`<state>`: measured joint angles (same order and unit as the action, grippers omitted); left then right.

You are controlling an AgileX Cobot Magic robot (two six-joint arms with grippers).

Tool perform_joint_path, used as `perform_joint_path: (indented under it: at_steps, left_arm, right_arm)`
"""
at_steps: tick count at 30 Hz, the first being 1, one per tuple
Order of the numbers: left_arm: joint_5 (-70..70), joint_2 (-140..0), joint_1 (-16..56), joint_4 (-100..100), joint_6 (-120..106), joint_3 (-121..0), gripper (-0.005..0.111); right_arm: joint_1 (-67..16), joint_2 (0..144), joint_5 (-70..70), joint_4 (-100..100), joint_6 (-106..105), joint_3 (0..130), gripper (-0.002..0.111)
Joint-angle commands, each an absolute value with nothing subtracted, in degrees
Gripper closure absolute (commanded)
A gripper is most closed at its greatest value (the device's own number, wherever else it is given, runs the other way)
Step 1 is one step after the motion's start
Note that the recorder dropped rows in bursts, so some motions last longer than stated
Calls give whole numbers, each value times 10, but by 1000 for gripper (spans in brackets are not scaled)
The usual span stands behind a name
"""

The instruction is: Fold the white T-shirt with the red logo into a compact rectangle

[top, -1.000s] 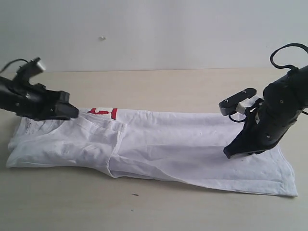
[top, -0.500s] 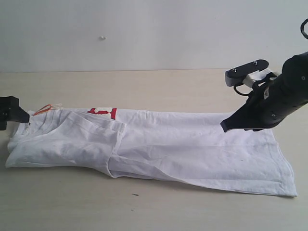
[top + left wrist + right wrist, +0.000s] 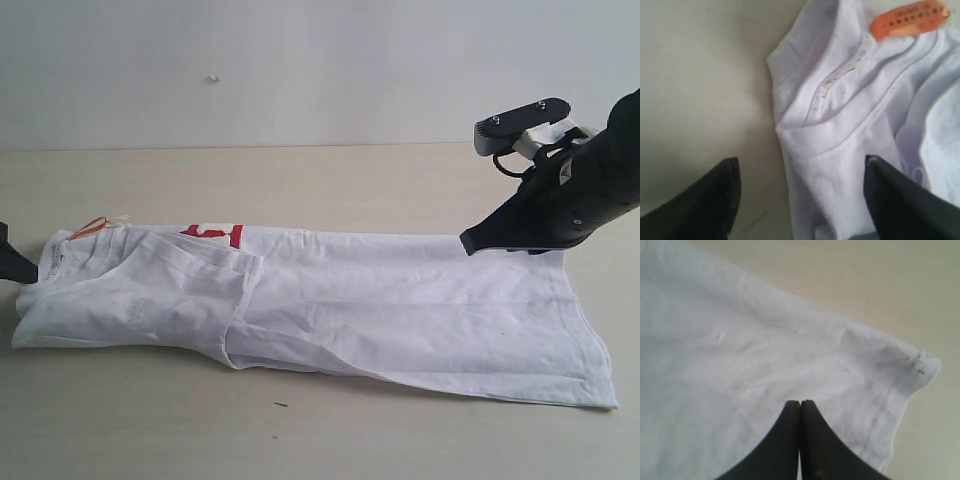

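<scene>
The white T-shirt (image 3: pixel 400 310) lies flat — left tool (image 3: pixel 801 162) spread wide, right tool (image 3: pixel 800 405) pressed together — both empty.

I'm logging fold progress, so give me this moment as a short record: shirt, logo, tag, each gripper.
shirt: white T-shirt lies on the table, folded lengthwise into a long strip, not yet a compact rectangle
logo: red logo mostly hidden, a bit shows at the far edge
tag: orange tag at the collar
left gripper: open, by the collar end
right gripper: shut, over the hem end
</scene>
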<state>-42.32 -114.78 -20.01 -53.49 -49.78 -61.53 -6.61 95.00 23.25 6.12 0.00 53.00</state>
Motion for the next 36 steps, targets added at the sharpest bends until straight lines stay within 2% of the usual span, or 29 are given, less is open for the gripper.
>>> perform_joint_path:
  at_steps: [1, 6, 14, 23, 25, 28, 34, 36]
  left_arm:
    - [-471, -1179, -206, -562, -503, -614, 39]
    - [-494, -1210, -208, -564, -518, -625, 39]
    - [-643, -1271, -220, -591, -556, -678, 39]
    - [-680, -1279, -212, -605, -593, -680, 40]
    - [-681, -1279, -201, -604, -598, -680, 45]
    - [-681, -1279, -180, -587, -598, -680, 58]
    - [-681, -1277, -137, -570, -612, -680, 67]
    - [-681, -1273, -133, -570, -612, -680, 81]
  right_arm:
    - [-67, 945, 235, 46, -15, 529, 108]
    - [-67, 945, 237, 7, -61, 529, 108]
    - [-67, 945, 237, 0, -66, 529, 108]
    - [-67, 945, 234, 0, -66, 529, 108]
    - [-67, 945, 233, 0, -66, 529, 108]
    - [-67, 945, 230, 0, -66, 529, 108]
    - [-67, 945, 229, 0, -66, 529, 108]
    - [-67, 945, 229, 0, -66, 529, 108]
